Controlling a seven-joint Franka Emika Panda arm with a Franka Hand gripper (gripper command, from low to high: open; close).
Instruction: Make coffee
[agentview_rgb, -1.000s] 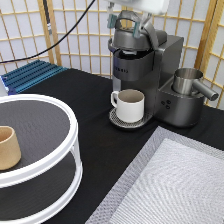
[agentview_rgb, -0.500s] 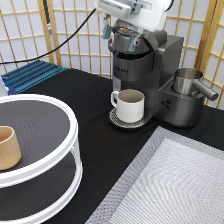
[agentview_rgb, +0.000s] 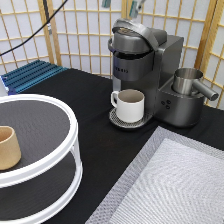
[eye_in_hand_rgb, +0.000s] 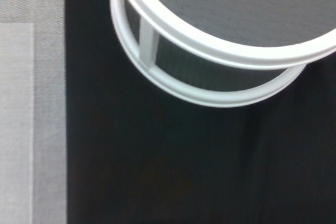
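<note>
The dark grey coffee machine (agentview_rgb: 145, 65) stands at the exterior view's top middle, its lid (agentview_rgb: 131, 29) tilted slightly up at the front. A white mug with a handle (agentview_rgb: 130, 105) sits on the machine's drip tray (agentview_rgb: 116, 120). The coffee pod is hidden or out of view. My gripper's fingertips still show at the top edge of the exterior view. The wrist view looks down on the black table (eye_in_hand_rgb: 187, 165) and the rim of the white stand (eye_in_hand_rgb: 217, 55).
A white two-tier round stand (agentview_rgb: 55, 160) fills the exterior view's bottom left, with a tan handleless cup (agentview_rgb: 7, 147) on its upper shelf. A steel milk jug (agentview_rgb: 187, 80) sits on the machine's right side. A grey mat (agentview_rgb: 170, 185) lies at bottom right.
The arm, which was over the top of the coffee machine, has risen almost out of the exterior view. The mug and the tan cup have not moved.
</note>
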